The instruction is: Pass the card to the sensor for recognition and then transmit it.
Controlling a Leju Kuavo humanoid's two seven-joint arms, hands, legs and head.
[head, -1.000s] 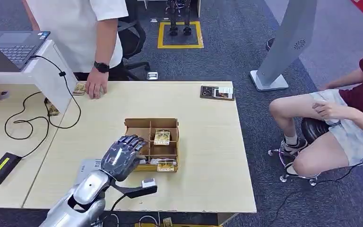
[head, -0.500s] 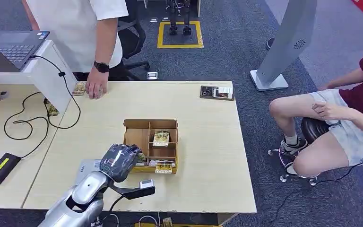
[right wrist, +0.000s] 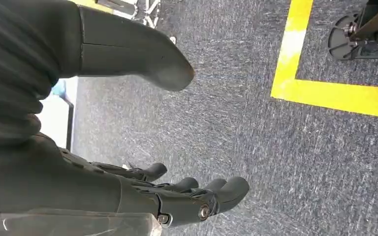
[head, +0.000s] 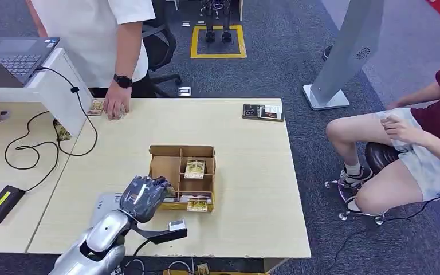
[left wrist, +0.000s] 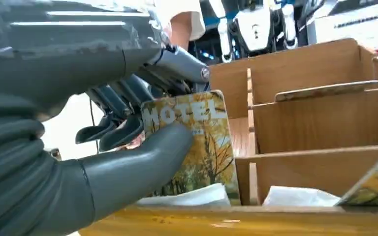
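Observation:
My left hand (head: pixel 143 197) reaches into the front left part of the wooden divided box (head: pixel 181 151) in the middle of the table. In the left wrist view the left hand (left wrist: pixel 103 147) pinches a yellow card (left wrist: pixel 204 142) printed "MOTEL" between thumb and fingers, upright inside the box (left wrist: pixel 320 118). Two more cards sit in the box, one in a back compartment (head: pixel 195 168) and one at the front edge (head: pixel 197 204). My right hand (right wrist: pixel 128 191) hangs over dark carpet with its fingers apart and nothing in it.
A flat grey device (head: pixel 104 203) lies on the table (head: pixel 252 189) just left of my hand. A black device with cards (head: pixel 262 112) sits at the far right corner. A person's hand (head: pixel 116 103) rests on the far edge; another person (head: pixel 418 143) sits right of the table. A cable (head: pixel 34 146) trails on the left.
My left hand has stayed at the front left part of the box, and its fingers are closed around the card. The box has shifted slightly.

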